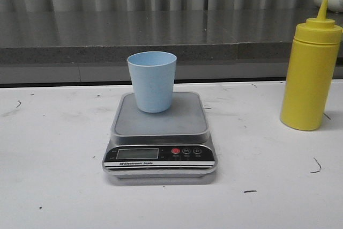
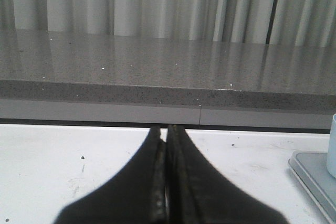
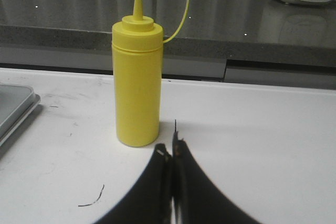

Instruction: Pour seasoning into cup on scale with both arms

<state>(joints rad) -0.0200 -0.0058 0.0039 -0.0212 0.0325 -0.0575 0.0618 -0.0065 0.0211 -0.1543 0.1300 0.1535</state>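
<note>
Pale blue cup (image 1: pixel 152 81) sits centre-frame on the scale (image 1: pixel 159 138) platform ready for weighing, yellow squeeze bottle (image 1: pixel 311 73) stands upright at right edge, cap off; left gripper (image 2: pixel 166 145) and right gripper (image 3: pixel 173 153) both pinched closed, holding nothing.

bare table (image 1: pixel 53 148) around scale (image 1: pixel 159 132), seasoning (image 1: pixel 311 73) standing well apart

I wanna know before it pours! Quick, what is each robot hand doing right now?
Left end effector: closed, holding nothing, over the white table.
Right end effector: closed, holding nothing, just short of the yellow squeeze bottle.
</note>
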